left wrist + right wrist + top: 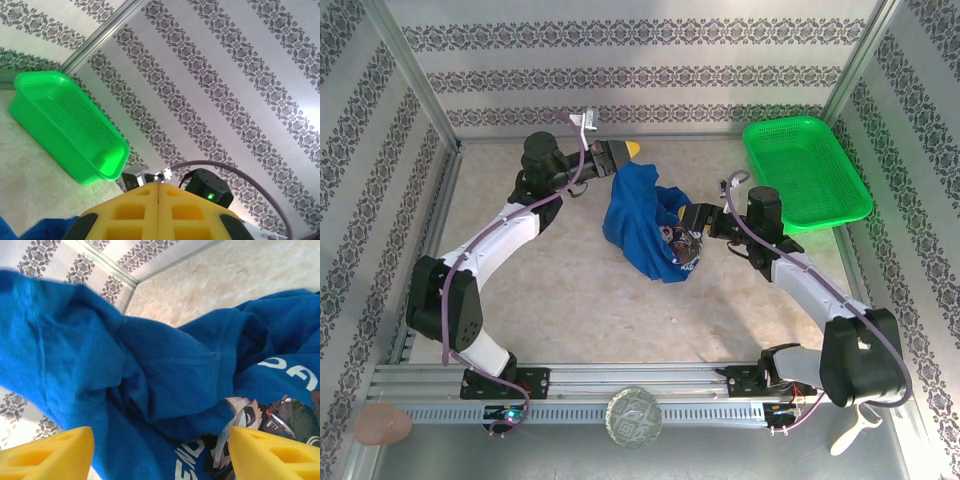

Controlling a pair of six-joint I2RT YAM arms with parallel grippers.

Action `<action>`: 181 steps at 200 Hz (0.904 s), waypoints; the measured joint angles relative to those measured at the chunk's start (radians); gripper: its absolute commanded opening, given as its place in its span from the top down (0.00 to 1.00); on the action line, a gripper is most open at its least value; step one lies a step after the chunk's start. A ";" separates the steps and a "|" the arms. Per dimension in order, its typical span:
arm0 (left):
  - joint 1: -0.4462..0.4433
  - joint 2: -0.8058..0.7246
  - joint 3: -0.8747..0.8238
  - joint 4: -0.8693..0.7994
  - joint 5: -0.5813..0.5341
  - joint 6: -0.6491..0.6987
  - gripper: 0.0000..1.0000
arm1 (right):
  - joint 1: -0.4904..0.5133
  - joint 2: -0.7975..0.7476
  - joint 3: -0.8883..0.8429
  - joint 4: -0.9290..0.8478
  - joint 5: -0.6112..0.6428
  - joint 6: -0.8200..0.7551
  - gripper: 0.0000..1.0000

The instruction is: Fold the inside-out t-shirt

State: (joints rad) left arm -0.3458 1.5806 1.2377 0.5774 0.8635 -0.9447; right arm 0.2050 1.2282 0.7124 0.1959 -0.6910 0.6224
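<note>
Count check:
1 blue t-shirt (pixel 640 215).
1 green mesh basket (pixel 805 170).
2 arms: left arm (pixel 495 240), right arm (pixel 810 285).
2 grippers, one per arm: left gripper (pixel 630 151), right gripper (pixel 686 228).
4 yellow fingers (pixel 50 455) total, 2 each.
2 purple cables (pixel 582 162), one per arm.
Near edge: 1 round patterned disc (pixel 634 417), 1 pink lump (pixel 382 424), 1 white handled piece (pixel 860 432).

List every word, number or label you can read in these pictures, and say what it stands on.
"DA": white letters in the print on the t-shirt, cut off by the picture's edge.
"END": white letters lower on the print, tilted and partly hidden, so this reading is uncertain.
From the top view, the print is too small to read.
The green basket has no text that I can see.
</note>
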 measured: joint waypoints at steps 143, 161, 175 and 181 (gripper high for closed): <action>0.000 -0.005 -0.047 0.119 0.057 -0.033 1.00 | 0.158 0.247 0.261 0.068 -0.091 -0.048 0.30; 0.000 -0.005 -0.047 0.120 0.056 -0.044 1.00 | 0.158 0.320 0.318 0.125 -0.119 -0.005 0.89; 0.002 -0.005 -0.047 0.120 0.054 -0.051 1.00 | 0.158 0.360 0.381 0.162 -0.144 0.035 1.00; 0.002 -0.005 -0.047 0.120 0.050 -0.055 0.90 | 0.157 0.367 0.407 0.171 -0.153 0.053 1.00</action>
State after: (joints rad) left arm -0.3435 1.5757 1.1908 0.6975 0.9134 -0.9997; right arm 0.3622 1.5955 1.1191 0.3668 -0.8440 0.6750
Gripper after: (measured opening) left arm 0.046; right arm 0.178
